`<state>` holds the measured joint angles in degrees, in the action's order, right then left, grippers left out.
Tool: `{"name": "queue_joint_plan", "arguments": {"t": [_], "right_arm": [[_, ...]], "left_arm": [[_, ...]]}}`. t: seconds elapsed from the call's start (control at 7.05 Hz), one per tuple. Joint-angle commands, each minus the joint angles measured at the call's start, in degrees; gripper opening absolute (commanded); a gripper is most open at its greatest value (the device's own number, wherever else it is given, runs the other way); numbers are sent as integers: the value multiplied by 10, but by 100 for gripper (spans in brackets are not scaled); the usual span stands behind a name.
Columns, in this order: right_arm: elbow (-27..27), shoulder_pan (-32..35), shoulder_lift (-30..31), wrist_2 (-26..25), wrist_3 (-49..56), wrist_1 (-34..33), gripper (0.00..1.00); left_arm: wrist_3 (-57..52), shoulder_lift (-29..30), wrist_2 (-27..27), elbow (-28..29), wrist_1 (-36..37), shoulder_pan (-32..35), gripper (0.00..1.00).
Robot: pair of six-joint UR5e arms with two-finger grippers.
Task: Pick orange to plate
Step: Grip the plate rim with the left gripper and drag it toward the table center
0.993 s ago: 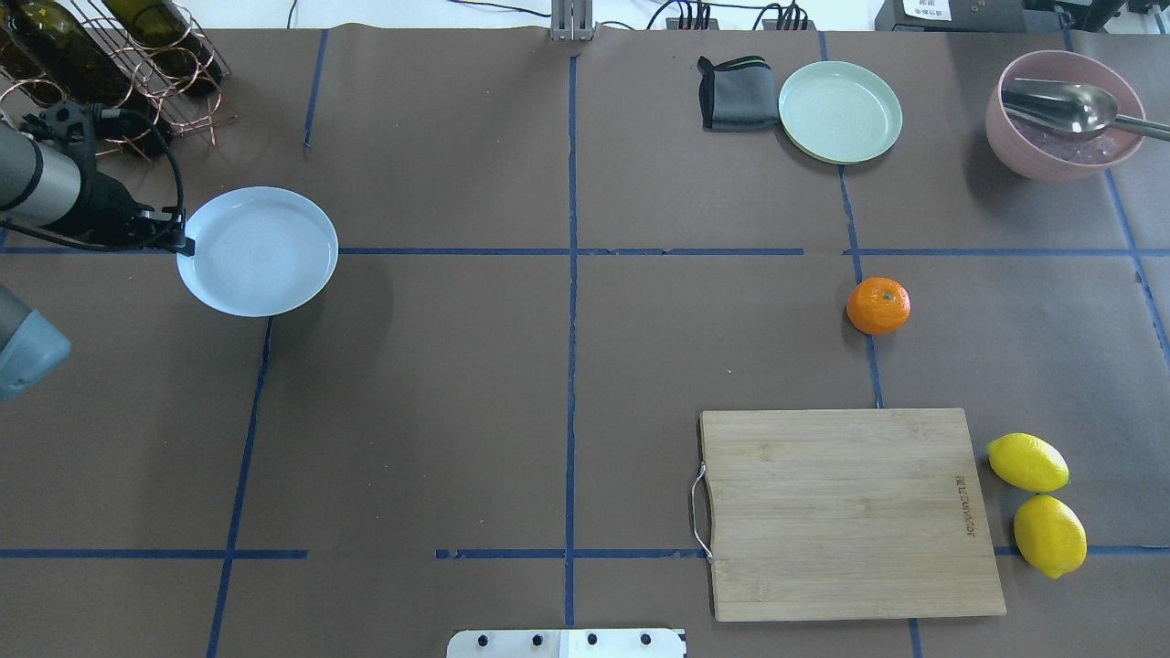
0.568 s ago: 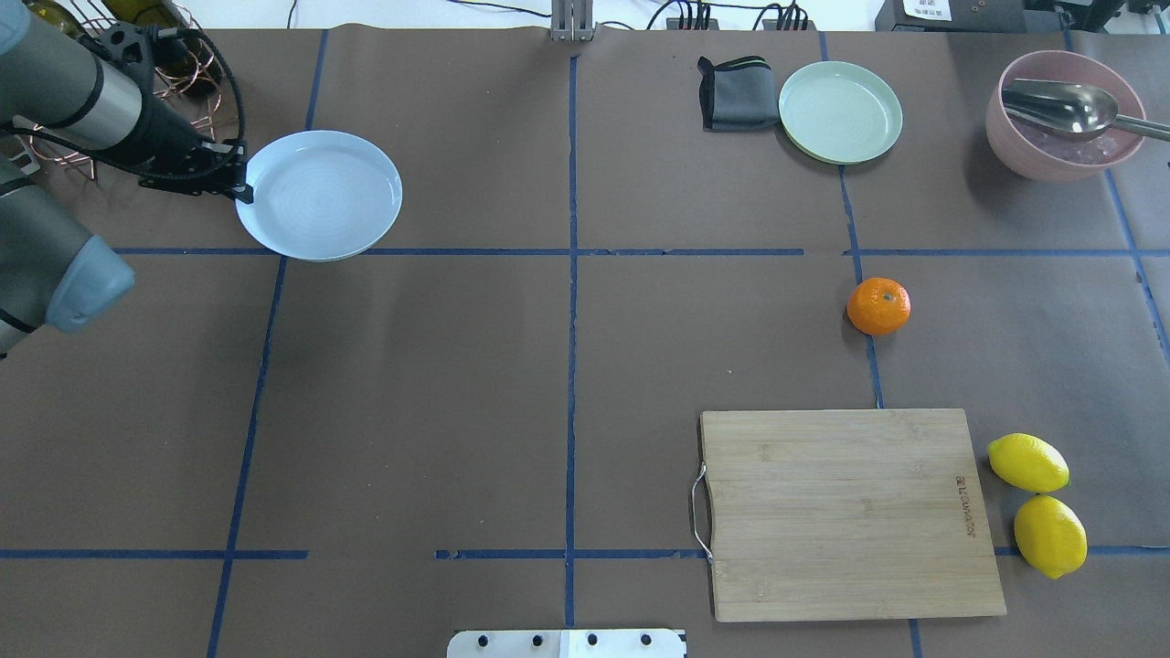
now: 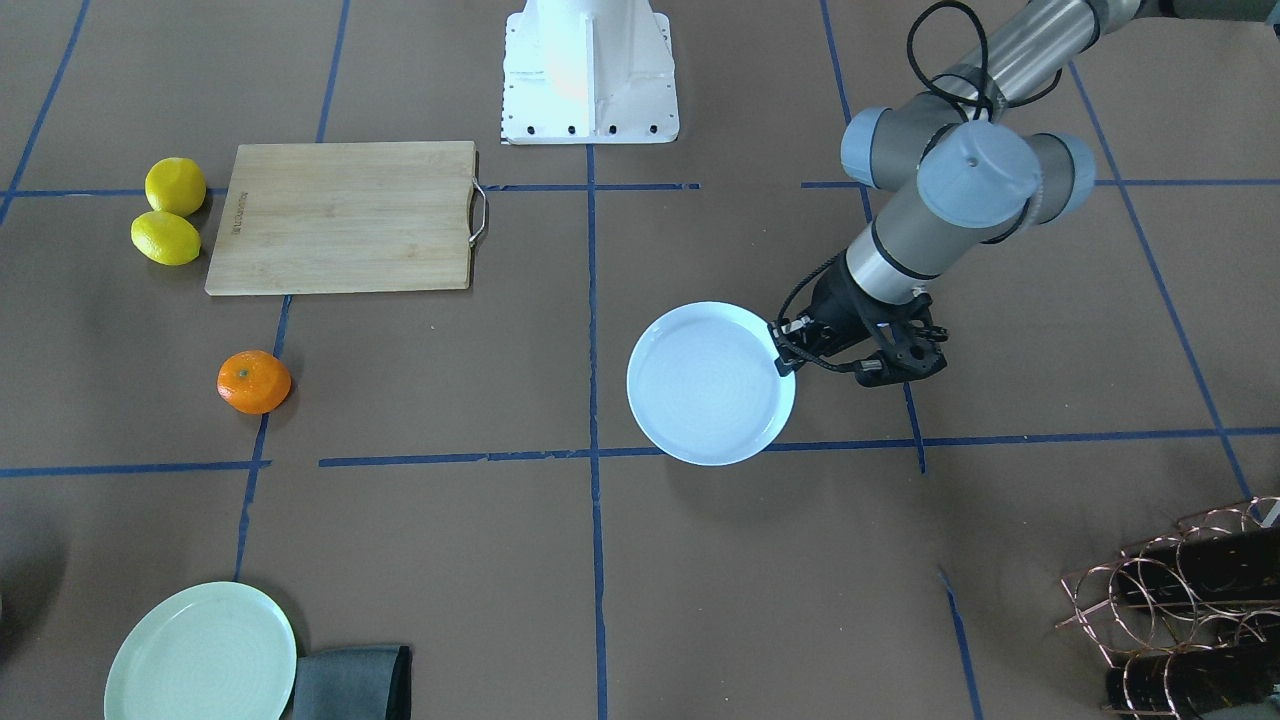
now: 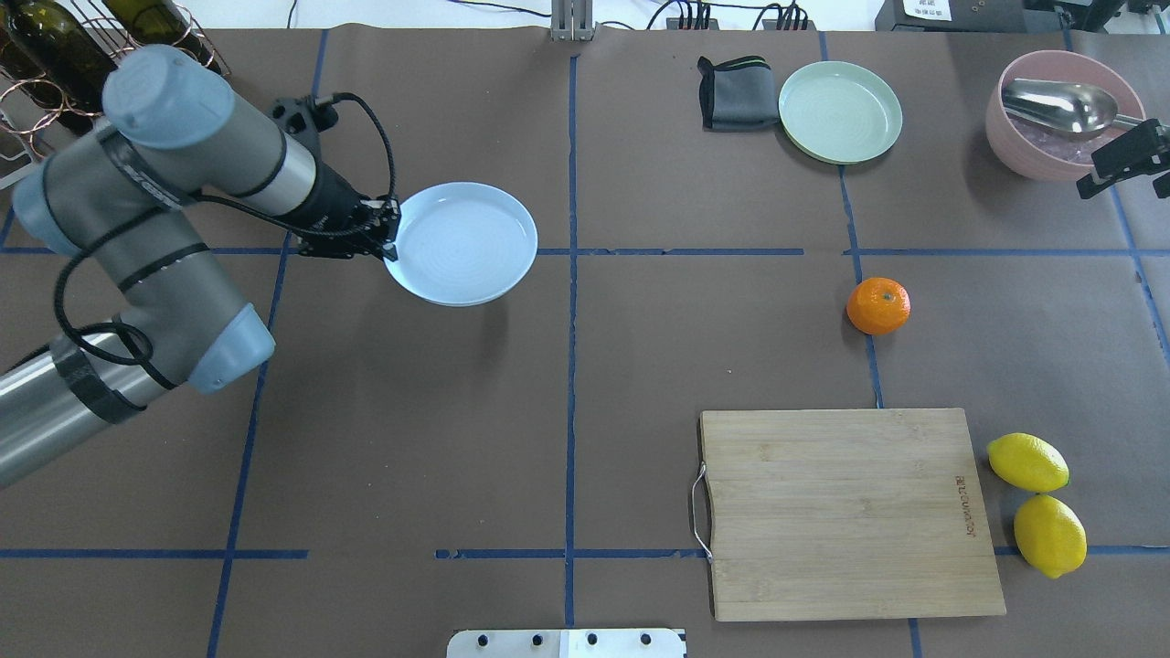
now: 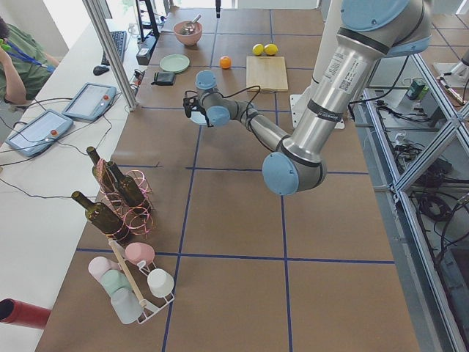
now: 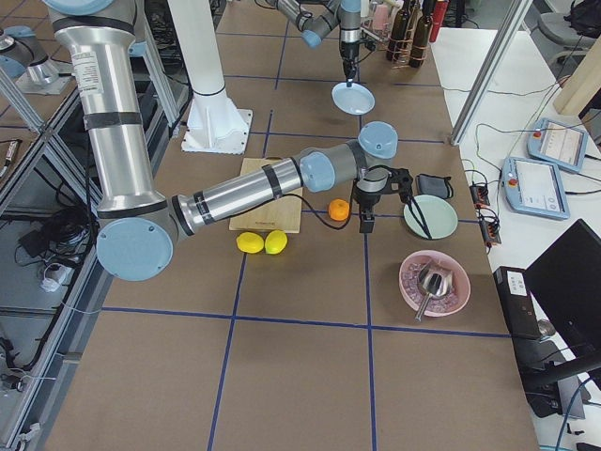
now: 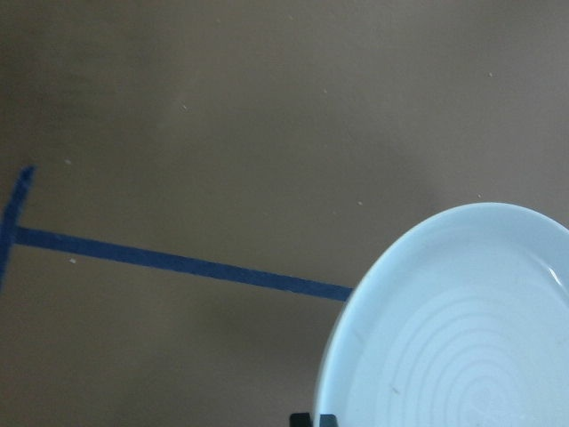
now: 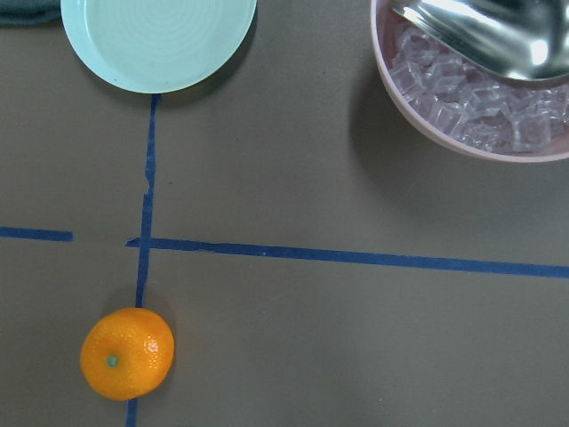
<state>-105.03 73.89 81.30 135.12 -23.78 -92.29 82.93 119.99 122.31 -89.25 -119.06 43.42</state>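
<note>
The orange lies on a blue tape line on the right half of the table, touched by nothing. It also shows low and left in the right wrist view as the orange. My left gripper is shut on the rim of the pale bluish-white plate. It holds the plate level a little above the table, left of centre. My right gripper hangs high near the orange and the pink bowl. Its fingers are wide open.
A mint-green plate and a grey cloth lie at the far right. A pink bowl holds ice and a ladle. A wooden cutting board and two lemons lie near right. A bottle rack stands far left.
My left arm has carried the plate to the right, from the table's left edge towards its middle. A black part of my right arm has come in at the right edge. The orange stayed put.
</note>
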Motion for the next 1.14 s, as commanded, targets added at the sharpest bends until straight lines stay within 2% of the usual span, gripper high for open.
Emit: {"name": "queue_joint_plan", "arguments": {"t": [0.0,0.28,0.57,0.71,0.85,0.99], "right_arm": [[-19,-48,2,-28,-72,30,100],[-19,-92,3,-59,-150,81,100],[-19,-108,3,-72,-165,94,100],[-19,-110,3,-72,-166,94,100],[-19,-111,3,-72,-166,94,100],[-19,-114,2,-73,-166,94,100]], "left_arm": [[98,23,-63,16,-56,-63,0],[111,30,-122,15,-57,-107,0],[111,31,-137,15,-57,-127,0],[108,29,-140,17,-57,-134,6],[106,29,-141,17,-57,-135,55],[105,28,-144,15,-57,-135,100]]}}
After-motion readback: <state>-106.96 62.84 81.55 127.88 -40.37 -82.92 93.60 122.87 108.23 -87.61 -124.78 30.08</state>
